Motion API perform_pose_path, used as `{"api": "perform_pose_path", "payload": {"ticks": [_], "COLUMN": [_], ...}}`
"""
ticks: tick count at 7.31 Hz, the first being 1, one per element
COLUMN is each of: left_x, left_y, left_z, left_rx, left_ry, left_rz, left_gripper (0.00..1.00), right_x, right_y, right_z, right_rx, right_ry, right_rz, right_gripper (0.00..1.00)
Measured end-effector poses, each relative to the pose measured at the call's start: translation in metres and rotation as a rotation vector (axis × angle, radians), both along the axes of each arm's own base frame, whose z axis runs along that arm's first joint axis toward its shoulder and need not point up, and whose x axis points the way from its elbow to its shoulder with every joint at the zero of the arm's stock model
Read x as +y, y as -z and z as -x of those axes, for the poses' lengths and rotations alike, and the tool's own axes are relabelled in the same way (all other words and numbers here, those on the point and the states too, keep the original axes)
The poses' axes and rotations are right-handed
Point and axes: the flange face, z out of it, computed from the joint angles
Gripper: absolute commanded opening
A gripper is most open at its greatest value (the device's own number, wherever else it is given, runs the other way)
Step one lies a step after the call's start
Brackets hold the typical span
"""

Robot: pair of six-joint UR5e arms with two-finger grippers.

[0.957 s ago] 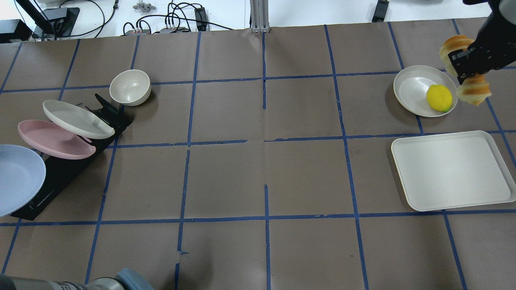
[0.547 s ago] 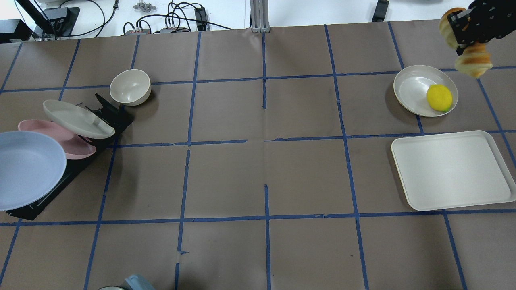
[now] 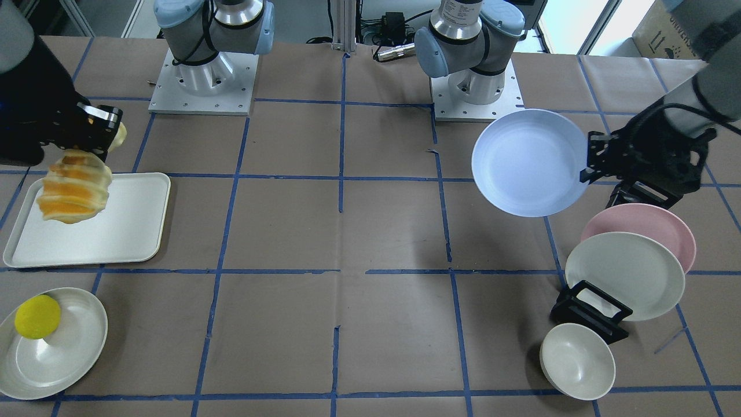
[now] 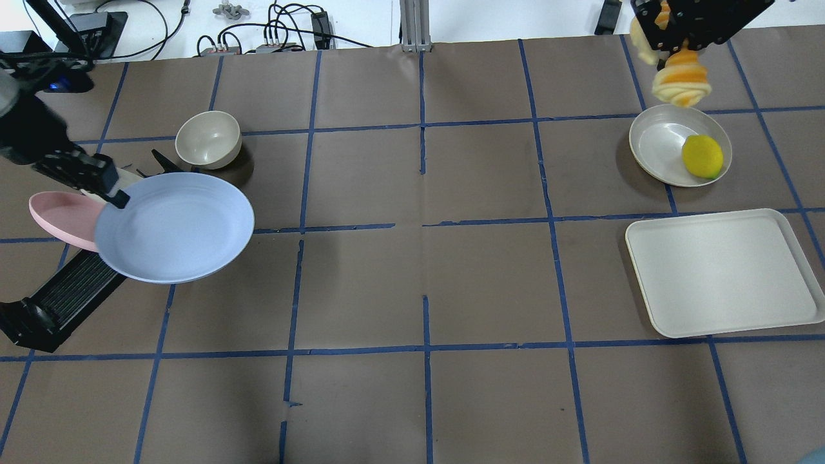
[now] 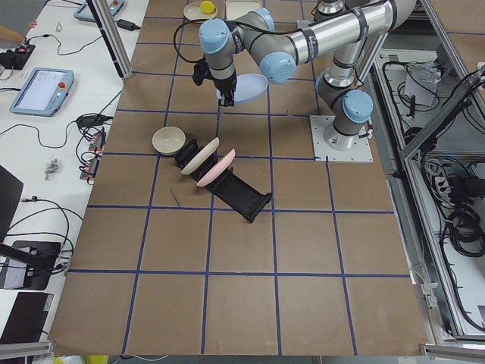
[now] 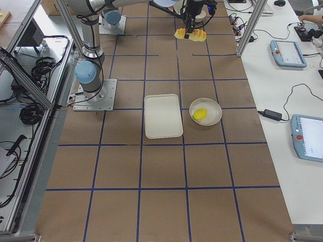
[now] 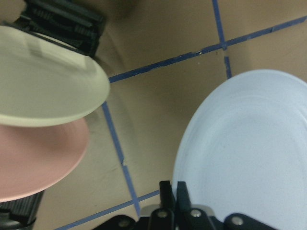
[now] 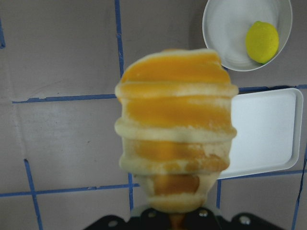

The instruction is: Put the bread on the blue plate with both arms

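My right gripper (image 4: 670, 37) is shut on the striped bread (image 4: 680, 82) and holds it in the air at the table's far right, beyond the cream plate with the ball. The bread sticks out on both sides of the jaws and fills the right wrist view (image 8: 175, 124). It also shows in the front view (image 3: 74, 188). My left gripper (image 4: 111, 189) is shut on the rim of the blue plate (image 4: 174, 227) and holds it lifted, roughly level, just right of the rack. The plate also shows in the front view (image 3: 529, 163) and the left wrist view (image 7: 249, 153).
A black rack (image 4: 64, 299) at the left holds a pink plate (image 4: 58, 216) and a cream plate (image 3: 625, 275). A cream bowl (image 4: 207, 139) stands behind it. At the right are a cream plate (image 4: 660, 142) with a yellow ball (image 4: 702, 156) and a white tray (image 4: 725, 270).
My left gripper has carried the blue plate rightward and away from the rack. My right gripper has lifted the bread and moved it left along the table's far edge.
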Motion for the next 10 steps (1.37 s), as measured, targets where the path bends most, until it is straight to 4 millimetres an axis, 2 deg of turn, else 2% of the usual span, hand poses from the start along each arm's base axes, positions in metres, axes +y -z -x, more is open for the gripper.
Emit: {"api": "perform_pose_path", "payload": {"ticks": [2, 3, 4, 6, 8, 10], "left_x": [-0.002, 0.004, 0.013, 0.03, 0.04, 0.039], "left_y": [0.037, 0.061, 0.086, 0.118, 0.129, 0.146], "left_z": [0.084, 0.121, 0.15, 0.182, 0.212, 0.252], "left_rx": [0.027, 0.026, 0.022, 0.018, 0.017, 0.025], "left_ry": [-0.101, -0.143, -0.183, -0.259, -0.304, -0.353], "left_rz": [0.02, 0.037, 0.066, 0.094, 0.081, 0.102], "left_gripper": [0.02, 0.02, 0.02, 0.02, 0.02, 0.02], "right_x": [0.007, 0.012, 0.018, 0.029, 0.034, 0.035], "right_y": [0.027, 0.042, 0.054, 0.061, 0.063, 0.066], "right_z": [-0.016, -0.019, -0.02, -0.022, -0.03, -0.033], "right_rx": [-0.026, -0.04, -0.043, -0.042, -0.048, -0.045], "right_ry": [0.001, -0.001, -0.011, -0.021, -0.029, -0.039], "right_rz": [-0.02, -0.003, 0.019, 0.066, 0.075, 0.077], "right_gripper": [0.09, 0.09, 0.09, 0.09, 0.09, 0.09]}}
